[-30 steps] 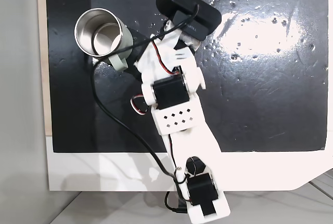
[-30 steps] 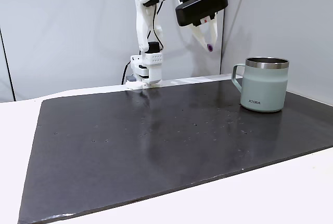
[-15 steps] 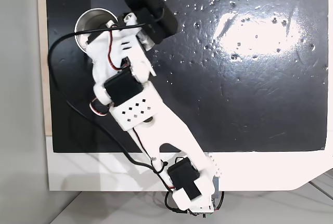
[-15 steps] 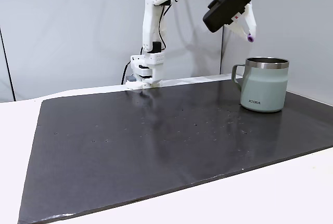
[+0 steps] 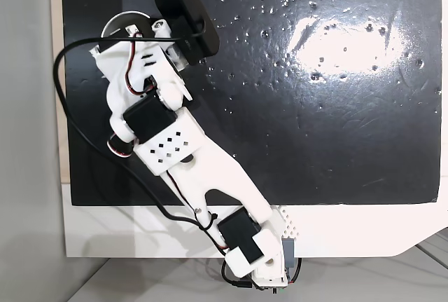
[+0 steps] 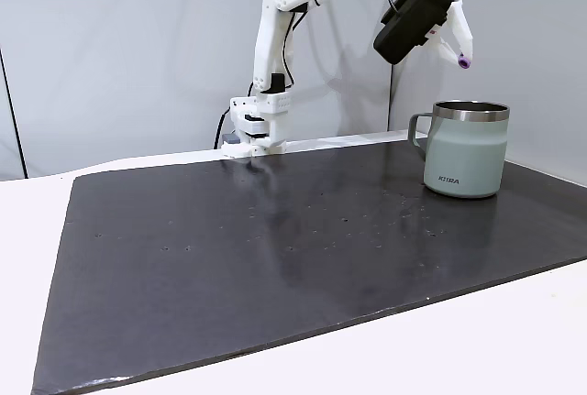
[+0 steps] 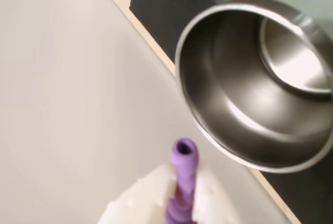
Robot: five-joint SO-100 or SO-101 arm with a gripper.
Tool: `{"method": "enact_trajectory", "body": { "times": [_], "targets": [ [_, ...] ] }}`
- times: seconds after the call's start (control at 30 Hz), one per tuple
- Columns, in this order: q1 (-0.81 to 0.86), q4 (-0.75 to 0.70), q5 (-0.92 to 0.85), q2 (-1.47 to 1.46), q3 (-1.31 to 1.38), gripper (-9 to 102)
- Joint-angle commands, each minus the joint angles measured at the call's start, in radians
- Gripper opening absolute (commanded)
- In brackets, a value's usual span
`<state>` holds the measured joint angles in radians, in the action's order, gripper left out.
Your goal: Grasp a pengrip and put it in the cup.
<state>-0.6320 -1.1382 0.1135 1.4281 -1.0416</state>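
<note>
Clamped narrowly on the pengrip (image 7: 183, 182), the jaws of the gripper (image 6: 461, 58), with its long axis pointing out past the white fingertips (image 7: 210, 198). Held a little above the cup (image 6: 465, 149), at the far right corner of the black mat (image 6: 275, 257). Seen from the wrist camera with the purple tip just short of the steel rim (image 7: 193, 115), beside the opening in that view but already over it. Judged to need no further reach toward the cup's centre before letting go.
</note>
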Motion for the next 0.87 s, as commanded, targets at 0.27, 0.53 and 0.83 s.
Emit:
{"method": "enact_trajectory", "body": {
  "times": [0.27, 0.53, 0.83],
  "targets": [
    [0.008, -0.071, 0.005, 0.011, 0.098, 26],
    [0.035, -0.083, -0.006, 0.011, 0.101, 26],
    [0.052, -0.092, -0.014, 0.011, 0.107, 26]
  ]
}}
